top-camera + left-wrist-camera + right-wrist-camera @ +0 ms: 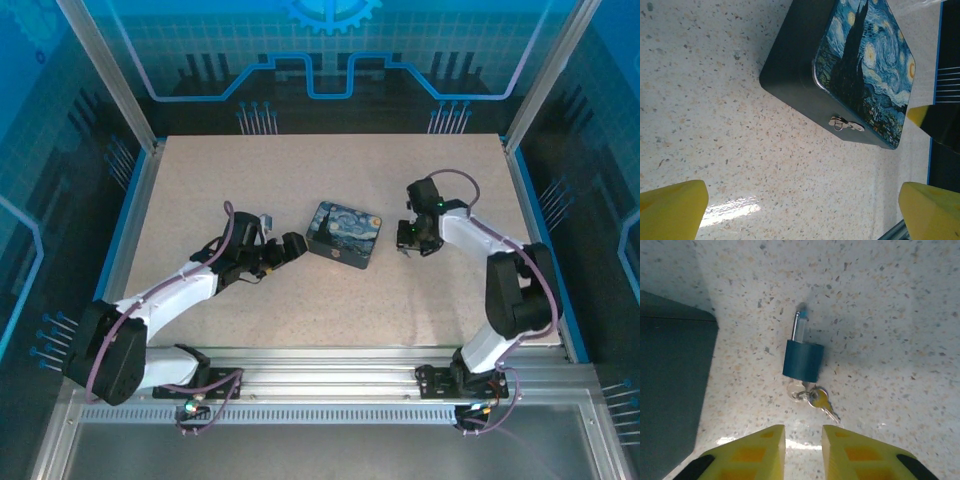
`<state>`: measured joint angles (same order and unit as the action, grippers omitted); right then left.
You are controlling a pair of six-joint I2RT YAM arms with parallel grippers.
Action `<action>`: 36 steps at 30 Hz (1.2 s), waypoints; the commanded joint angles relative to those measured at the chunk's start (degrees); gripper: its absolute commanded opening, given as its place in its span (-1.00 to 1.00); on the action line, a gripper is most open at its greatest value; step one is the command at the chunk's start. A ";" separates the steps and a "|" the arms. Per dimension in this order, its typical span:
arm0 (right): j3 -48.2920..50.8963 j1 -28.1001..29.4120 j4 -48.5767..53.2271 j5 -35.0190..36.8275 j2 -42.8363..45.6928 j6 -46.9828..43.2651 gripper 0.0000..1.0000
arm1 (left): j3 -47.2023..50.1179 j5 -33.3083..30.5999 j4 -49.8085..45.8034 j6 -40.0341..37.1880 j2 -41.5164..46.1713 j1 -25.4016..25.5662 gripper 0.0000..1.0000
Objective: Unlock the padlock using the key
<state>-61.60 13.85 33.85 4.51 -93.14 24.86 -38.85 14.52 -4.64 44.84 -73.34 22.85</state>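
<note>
The padlock lies flat on the speckled table, with a blue body and a silvery shackle pointing away from me. At its near end a small ring carries the key, brassy-silver, lying on the table; a second key stem seems to sit in the lock's keyhole. My right gripper hovers just short of the keys, its yellow fingers a narrow gap apart with nothing between them. My left gripper is wide open over bare table, near the left side of the tin. In the top view the right gripper covers the padlock.
The swirl-painted tin with dark sides stands mid-table between the two grippers, its silvery clasp facing the front edge of the table. Its dark wall is close on the left of the padlock. Blue rails and glass walls border the table.
</note>
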 commanded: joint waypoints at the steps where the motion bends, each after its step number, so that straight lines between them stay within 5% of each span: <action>1: 1.69 -0.80 0.13 0.33 3.63 -0.04 -0.37 | -1.37 -1.79 -2.92 -1.45 1.08 -1.09 0.98; 11: 6.70 -3.86 -4.90 0.81 14.56 -0.54 0.08 | -9.68 -10.95 -12.69 -11.21 2.06 -4.80 0.98; 12: 7.70 -4.15 -5.93 1.14 15.88 -0.40 0.97 | -10.24 -12.49 -13.54 -12.34 2.15 -5.61 0.98; 23: 15.03 -6.54 -14.80 17.28 24.35 -0.35 1.00 | -11.25 -27.13 -8.47 -25.21 2.13 -13.08 0.98; 27: 25.35 -6.55 -32.83 21.97 28.40 -6.22 1.00 | -2.99 -33.98 6.61 -33.01 1.36 -16.43 0.98; 36: 34.77 -6.73 -59.13 24.67 21.17 -16.18 1.00 | 8.15 -34.22 35.17 -40.62 -8.25 -21.09 0.98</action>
<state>-29.36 7.79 -9.67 26.70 -69.43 14.00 -31.73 -17.91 15.99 8.97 -78.54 2.55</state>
